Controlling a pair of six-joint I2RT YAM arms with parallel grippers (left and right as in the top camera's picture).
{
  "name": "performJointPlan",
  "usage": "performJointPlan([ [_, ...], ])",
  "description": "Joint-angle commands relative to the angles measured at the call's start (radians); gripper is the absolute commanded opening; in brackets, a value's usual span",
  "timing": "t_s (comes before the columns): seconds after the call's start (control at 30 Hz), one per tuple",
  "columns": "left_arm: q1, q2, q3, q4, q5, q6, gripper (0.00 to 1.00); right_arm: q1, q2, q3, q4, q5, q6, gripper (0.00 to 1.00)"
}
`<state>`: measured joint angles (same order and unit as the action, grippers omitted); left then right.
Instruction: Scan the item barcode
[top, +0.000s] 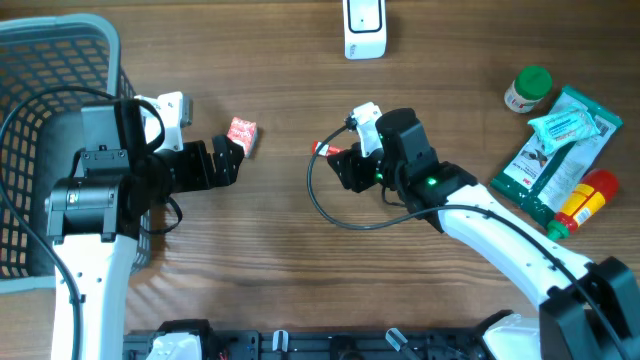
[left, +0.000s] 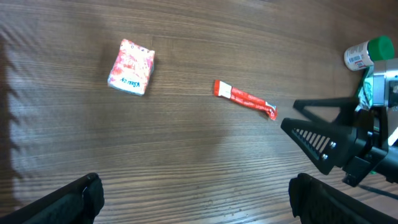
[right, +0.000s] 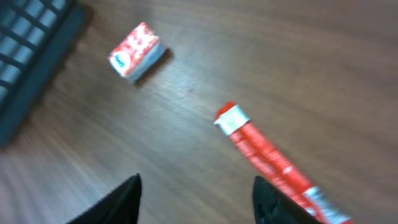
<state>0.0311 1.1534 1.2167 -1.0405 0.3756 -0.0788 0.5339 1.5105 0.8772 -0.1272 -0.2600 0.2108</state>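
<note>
Right gripper (right: 198, 193) jaws apart and empty, left gripper (left: 196, 186) wide open: centre your right jaws across the red stick packet's (right: 267, 155) narrow width before closing.

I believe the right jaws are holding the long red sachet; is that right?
Not quite: the long red sachet lies free on the table, ahead of the right gripper, whose jaws are open, as the right wrist view shows.
</note>
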Motion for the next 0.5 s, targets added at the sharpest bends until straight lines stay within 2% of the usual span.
performJointPlan([
  [0.0, 0.000, -0.002, 0.007, 0.002, 0.015, 0.023, 1.00, 0.000, 0.084, 0.000, -0.005, -0.113, 0.336, 0.53],
  [0.17, 0.000, -0.002, 0.007, 0.002, 0.015, 0.023, 1.00, 0.000, 0.165, 0.000, 0.008, -0.177, 0.793, 0.53],
  [0.33, 0.000, -0.002, 0.007, 0.002, 0.015, 0.023, 1.00, 0.006, 0.173, 0.000, 0.025, -0.032, 0.994, 0.57],
  [0.4, 0.000, -0.002, 0.007, 0.002, 0.016, 0.023, 1.00, 0.014, 0.175, 0.000, 0.026, -0.007, 1.124, 0.58],
  [0.43, 0.000, -0.002, 0.007, 0.002, 0.016, 0.023, 1.00, 0.027, 0.178, 0.000, 0.036, 0.020, 1.231, 0.64],
  [0.47, 0.000, -0.002, 0.007, 0.002, 0.015, 0.023, 1.00, 0.036, 0.179, 0.000, 0.061, 0.040, 1.247, 0.72],
])
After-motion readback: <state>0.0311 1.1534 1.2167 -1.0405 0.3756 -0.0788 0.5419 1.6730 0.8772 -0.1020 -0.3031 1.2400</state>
